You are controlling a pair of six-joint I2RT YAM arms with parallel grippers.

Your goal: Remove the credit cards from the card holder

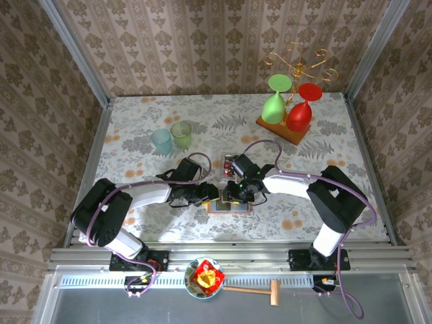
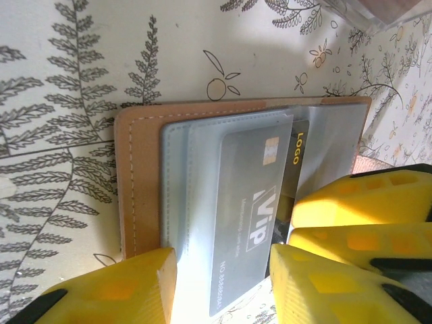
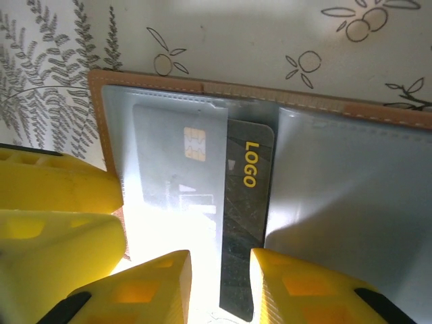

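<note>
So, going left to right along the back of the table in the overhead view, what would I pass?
Pale blue cup → green cup → green wine glass → red wine glass.

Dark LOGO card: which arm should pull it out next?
Probably right. The right claw is lined up on the dark LOGO card; the left claw is over the grey VIP card.

Dark card (image 3: 246, 223) "LOGO", grey card (image 2: 250, 216) "VIP"

The card holder (image 2: 138, 182) looks like matt tan leather with a stitched edge. Its inner sleeves (image 2: 196, 169) are frosted, translucent plastic. The dark card (image 3: 246, 202) and grey card (image 2: 250, 216) are smooth plastic. The bench (image 2: 81, 54) has a smooth printed covering.
</note>
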